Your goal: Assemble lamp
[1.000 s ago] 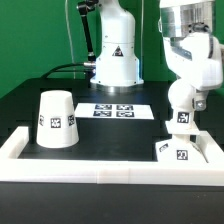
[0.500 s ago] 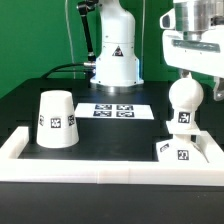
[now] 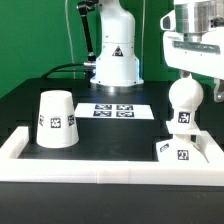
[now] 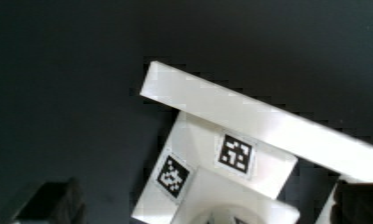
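The round bulb (image 3: 183, 98) stands upright on its neck on the flat square base (image 3: 183, 152) at the exterior view's right. My gripper (image 3: 196, 72) hangs just beside the bulb, open and empty, with the jaws spread wider than the bulb. The tapered shade (image 3: 57, 119) stands mouth down at the exterior view's left, well away from the gripper. In the wrist view the tagged base (image 4: 254, 110) fills the middle, the top of the bulb (image 4: 257, 208) shows between the dark fingers (image 4: 50, 200), and my gripper (image 4: 201, 203) touches nothing.
The marker board (image 3: 113, 110) lies flat between the shade and the base. A low white wall (image 3: 100, 172) runs along the front and both sides of the black table. The arm's white pedestal (image 3: 115, 55) stands behind the marker board.
One second ago my gripper was down around the bulb. It has moved sideways. The bulb stays on the base. Nothing but my gripper has moved in the last half second.
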`<state>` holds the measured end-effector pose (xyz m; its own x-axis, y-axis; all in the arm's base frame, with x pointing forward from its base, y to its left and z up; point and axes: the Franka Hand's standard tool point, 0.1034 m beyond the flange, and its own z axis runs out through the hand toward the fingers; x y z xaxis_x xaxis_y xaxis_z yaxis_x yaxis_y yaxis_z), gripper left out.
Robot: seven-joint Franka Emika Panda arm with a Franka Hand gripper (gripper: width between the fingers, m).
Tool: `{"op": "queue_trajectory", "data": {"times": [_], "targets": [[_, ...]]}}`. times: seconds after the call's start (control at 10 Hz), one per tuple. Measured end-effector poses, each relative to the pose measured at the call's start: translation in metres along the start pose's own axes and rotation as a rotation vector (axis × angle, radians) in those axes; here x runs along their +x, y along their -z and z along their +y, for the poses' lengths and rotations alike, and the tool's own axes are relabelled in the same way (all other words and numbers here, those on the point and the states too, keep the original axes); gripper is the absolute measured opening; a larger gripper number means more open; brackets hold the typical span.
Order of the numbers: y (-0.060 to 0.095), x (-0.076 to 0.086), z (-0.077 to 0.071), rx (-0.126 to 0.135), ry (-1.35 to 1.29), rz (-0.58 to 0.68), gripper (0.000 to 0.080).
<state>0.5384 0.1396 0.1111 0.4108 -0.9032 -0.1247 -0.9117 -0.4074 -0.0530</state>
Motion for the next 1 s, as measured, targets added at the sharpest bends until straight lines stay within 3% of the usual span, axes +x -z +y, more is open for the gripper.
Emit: {"op": "queue_trajectory", "data": {"times": [0.3,0.5,0.6,0.8,0.9,1.0], "targets": [[-0.004,-0.018,0.016,-0.100,0.352,0.034,0.0699],[-0.007,-0.004,0.036,-0.109,0.449,0.037,0.0699],[-0.011,0.013,0.044,-0.095,0.499,0.046,0.0699],[-0.013,0.053,0.066,-0.100,0.551,0.049,0.0699],[-0.011,0.063,0.069,-0.095,0.553,0.044,0.0699],[-0.012,0.062,0.069,-0.095,0.554,0.043,0.0699]]}}
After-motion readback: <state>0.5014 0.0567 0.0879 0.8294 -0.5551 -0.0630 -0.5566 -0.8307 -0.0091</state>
